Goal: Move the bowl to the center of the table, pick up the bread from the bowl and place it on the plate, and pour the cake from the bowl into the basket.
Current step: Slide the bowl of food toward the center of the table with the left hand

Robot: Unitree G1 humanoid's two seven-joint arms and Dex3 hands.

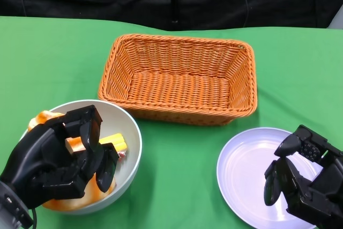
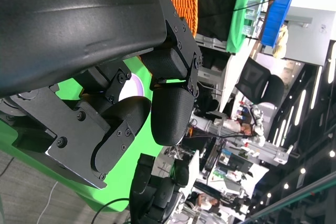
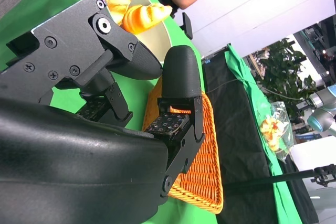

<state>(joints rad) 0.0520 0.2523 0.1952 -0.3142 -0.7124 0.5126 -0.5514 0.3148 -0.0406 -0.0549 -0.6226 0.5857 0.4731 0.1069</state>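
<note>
Your left hand hangs right over the bowl near the table's front-left corner, fingers curled, grip unclear, while your empty, nearly closed right hand hovers over the plate.

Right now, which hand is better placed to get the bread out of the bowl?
Left. The left hand hovers over the bowl, fingers above the food. The right hand sits over the plate, away from the bowl.
</note>
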